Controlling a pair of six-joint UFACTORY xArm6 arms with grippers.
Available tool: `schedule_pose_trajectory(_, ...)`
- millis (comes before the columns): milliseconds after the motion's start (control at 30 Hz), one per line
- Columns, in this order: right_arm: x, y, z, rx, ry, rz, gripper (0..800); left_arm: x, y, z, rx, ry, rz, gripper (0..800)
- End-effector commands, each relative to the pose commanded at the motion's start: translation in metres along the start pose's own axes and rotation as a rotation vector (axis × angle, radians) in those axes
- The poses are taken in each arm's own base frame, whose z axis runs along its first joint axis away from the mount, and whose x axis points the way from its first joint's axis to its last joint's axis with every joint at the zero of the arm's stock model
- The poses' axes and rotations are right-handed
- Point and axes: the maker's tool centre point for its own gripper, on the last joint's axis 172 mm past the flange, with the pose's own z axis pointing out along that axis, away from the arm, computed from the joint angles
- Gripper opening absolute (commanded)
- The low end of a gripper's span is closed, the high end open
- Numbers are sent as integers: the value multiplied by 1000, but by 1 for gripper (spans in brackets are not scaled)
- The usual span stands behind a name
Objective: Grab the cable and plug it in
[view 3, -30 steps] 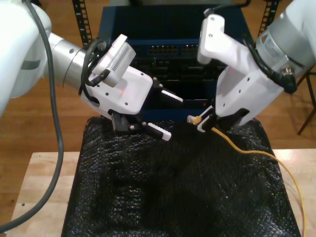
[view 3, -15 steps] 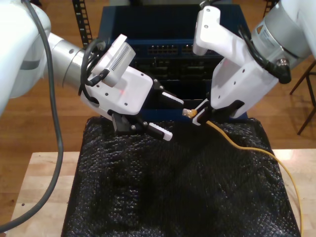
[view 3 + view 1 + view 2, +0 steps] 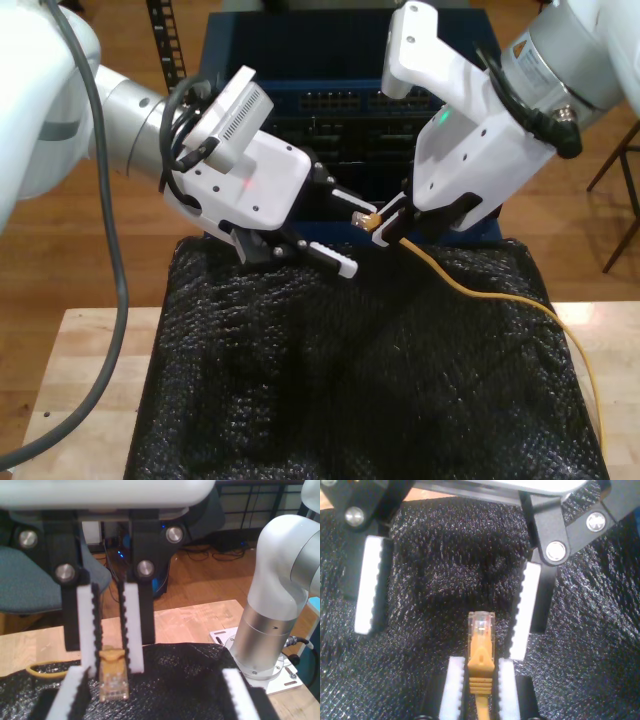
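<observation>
- The black dimpled foam mat [image 3: 350, 400] covering the pale wooden table [image 3: 90, 370] is my reference; both grippers hang above its far edge.
- The dark blue rack box with rows of ports [image 3: 330, 100] stands just beyond the mat's far edge.
- My first gripper [image 3: 350, 235] is above the mat with its jaws spread wide and the cable's tip between them.
- My second gripper [image 3: 480, 685] is clamped on the long thin orange-yellow network cable [image 3: 500, 300], just behind its tip. The rest of the cable trails back across the mat.
- The small clear plastic plug [image 3: 481, 622] sticks out past the pads, above the mat and between my first gripper's open fingers.
- Risks as I judge them:
  - If the first gripper closes on the clear tip, it could press the latch or twist the plug off line.
  - The grip is narrow, so the plug may pivot.
  - Drag from the trailing cable could pull it askew before it reaches a port.
</observation>
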Motion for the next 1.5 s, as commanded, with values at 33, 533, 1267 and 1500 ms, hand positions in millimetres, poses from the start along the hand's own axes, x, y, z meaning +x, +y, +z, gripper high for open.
schedule_pose_trajectory(33,0,0,0,0,0,0,13,0,0,0,1,1,0,539)
schedule_pose_trajectory(533,-3,-1,3,5,-4,7,13,1,-2,-1,7,3,-3,356)
schedule_pose_trajectory(1267,-3,-1,3,5,-4,7,14,-1,-4,-5,21,1,-9,240)
schedule_pose_trajectory(1500,-3,-1,3,5,-2,7,14,1,-8,-10,40,20,-12,199)
